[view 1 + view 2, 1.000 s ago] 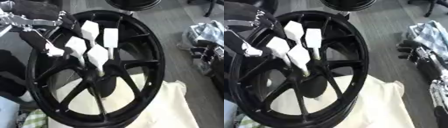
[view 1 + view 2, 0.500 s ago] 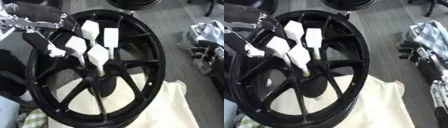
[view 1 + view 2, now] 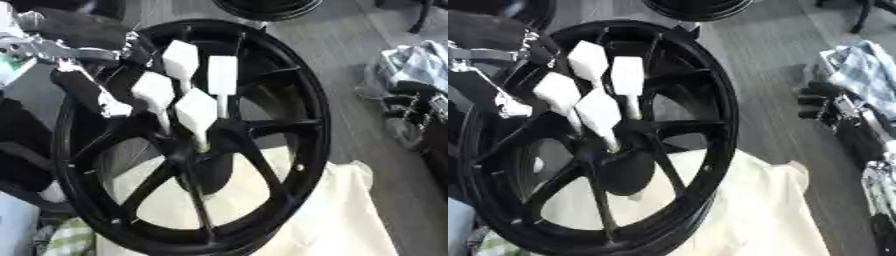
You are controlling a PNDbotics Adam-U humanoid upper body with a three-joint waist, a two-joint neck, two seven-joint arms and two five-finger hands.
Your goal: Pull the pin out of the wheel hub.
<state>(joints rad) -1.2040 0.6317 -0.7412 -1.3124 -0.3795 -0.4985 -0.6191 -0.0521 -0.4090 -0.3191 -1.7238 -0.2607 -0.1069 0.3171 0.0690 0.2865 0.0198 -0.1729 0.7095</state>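
Black wheel [image 3: 289, 95] stood tilted on cream cloth [image 3: 350, 215]; left hand [image 3: 179, 87] reached in over the spokes, white-padded fingers [image 3: 197, 112] straight, tips short of the hub [image 3: 197, 150]; pin not made out; right hand [image 3: 842, 120] seen at right edge, state unclear

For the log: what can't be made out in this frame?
- Pin: in neither eye view.
- Grip on the pin: unclear.
- Right hand: dark, blurred at the right edge; fingers unclear.
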